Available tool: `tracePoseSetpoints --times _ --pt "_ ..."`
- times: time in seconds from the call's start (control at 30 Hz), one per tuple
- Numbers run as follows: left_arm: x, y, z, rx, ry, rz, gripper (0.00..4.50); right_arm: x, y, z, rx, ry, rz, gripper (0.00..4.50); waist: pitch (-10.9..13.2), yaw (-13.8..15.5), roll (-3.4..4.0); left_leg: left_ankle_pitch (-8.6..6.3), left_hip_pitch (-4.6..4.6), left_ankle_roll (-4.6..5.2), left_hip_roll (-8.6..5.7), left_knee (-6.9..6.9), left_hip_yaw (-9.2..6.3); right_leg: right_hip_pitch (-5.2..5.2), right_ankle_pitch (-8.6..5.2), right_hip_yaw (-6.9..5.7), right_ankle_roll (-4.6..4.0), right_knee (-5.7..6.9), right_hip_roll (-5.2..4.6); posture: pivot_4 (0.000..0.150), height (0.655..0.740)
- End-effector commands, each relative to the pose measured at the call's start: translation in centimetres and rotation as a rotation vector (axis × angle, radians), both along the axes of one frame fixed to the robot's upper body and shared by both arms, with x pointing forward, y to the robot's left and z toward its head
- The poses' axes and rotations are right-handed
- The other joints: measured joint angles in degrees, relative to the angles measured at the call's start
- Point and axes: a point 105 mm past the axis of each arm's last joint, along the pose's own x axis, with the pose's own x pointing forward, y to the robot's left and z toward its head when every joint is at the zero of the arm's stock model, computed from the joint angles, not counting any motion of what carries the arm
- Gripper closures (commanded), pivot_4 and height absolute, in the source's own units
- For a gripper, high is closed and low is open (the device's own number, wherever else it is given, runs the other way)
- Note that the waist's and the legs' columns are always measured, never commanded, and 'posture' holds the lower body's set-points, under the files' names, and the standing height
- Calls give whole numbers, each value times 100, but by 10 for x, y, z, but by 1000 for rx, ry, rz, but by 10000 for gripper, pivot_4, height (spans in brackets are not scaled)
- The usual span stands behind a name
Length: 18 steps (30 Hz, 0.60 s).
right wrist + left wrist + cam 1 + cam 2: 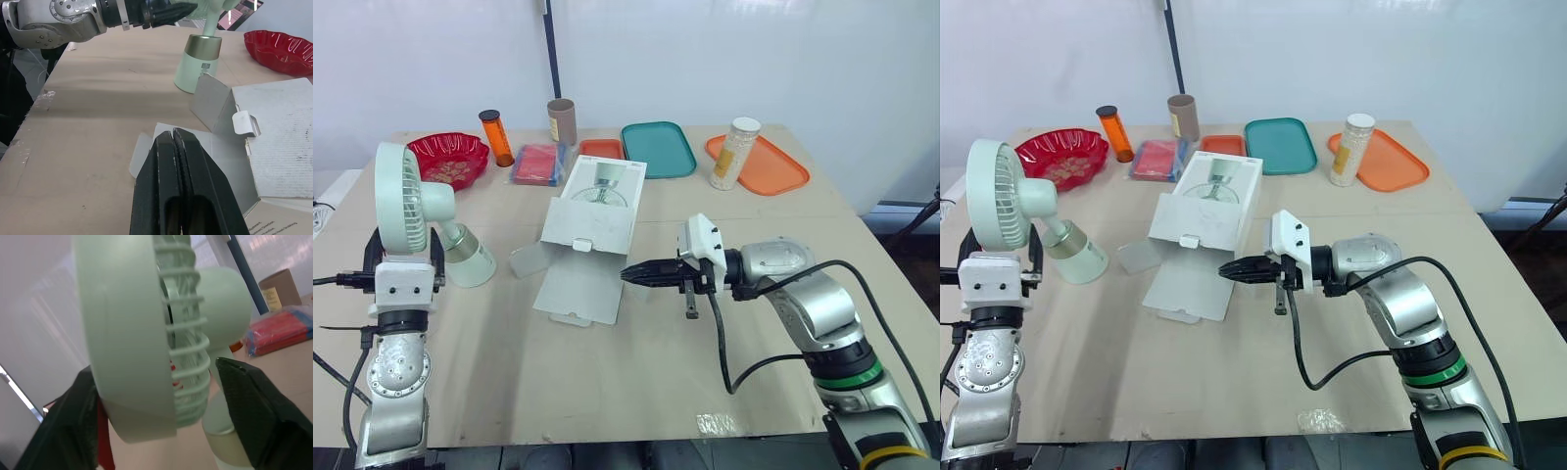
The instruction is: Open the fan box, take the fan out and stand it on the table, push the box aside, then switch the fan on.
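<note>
The pale green fan (411, 201) is at the table's left, its cone base (470, 259) down on the tabletop. My left gripper (406, 257) reaches up from below it. Its black fingers (254, 416) sit either side of the fan head's lower rim, opening. The white fan box (597, 211) lies open in the middle, with its lid flap (578, 289) spread flat toward me. My right gripper (631, 274) hovers at that flap's right edge, pointing left. Its fingers (173, 161) are pressed together and hold nothing.
Along the back stand a red bowl (450, 157), an orange bottle (495, 137), a cardboard tube (561, 120), a red and blue packet (538, 164), a small orange tray (602, 149) and a teal tray (658, 147). A jar (734, 152) stands beside an orange tray (773, 168).
</note>
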Motion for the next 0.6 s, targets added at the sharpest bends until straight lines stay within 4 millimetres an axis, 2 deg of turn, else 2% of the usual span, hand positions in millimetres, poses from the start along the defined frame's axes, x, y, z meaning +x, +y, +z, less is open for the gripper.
tracePoseSetpoints --times 0.03,0.23,0.6 --pt "-2 5 10 6 -41 28 1679 -5 3 9 13 -45 17 45000 0 0 0 0 -2 0 0 0 0 -1 0 0 1 -1 0 1500 7400" --pt "-3 7 11 10 -53 42 1679 -4 3 10 10 -48 15 45000 0 2 0 0 -6 0 0 0 -1 -4 0 -1 0 -2 -1 1500 7400" --pt "-33 -4 31 8 -138 54 1679 -4 3 12 17 -53 27 45000 1 2 -3 0 -9 0 0 -1 -2 -6 0 -1 1 -5 -1 1500 7400"
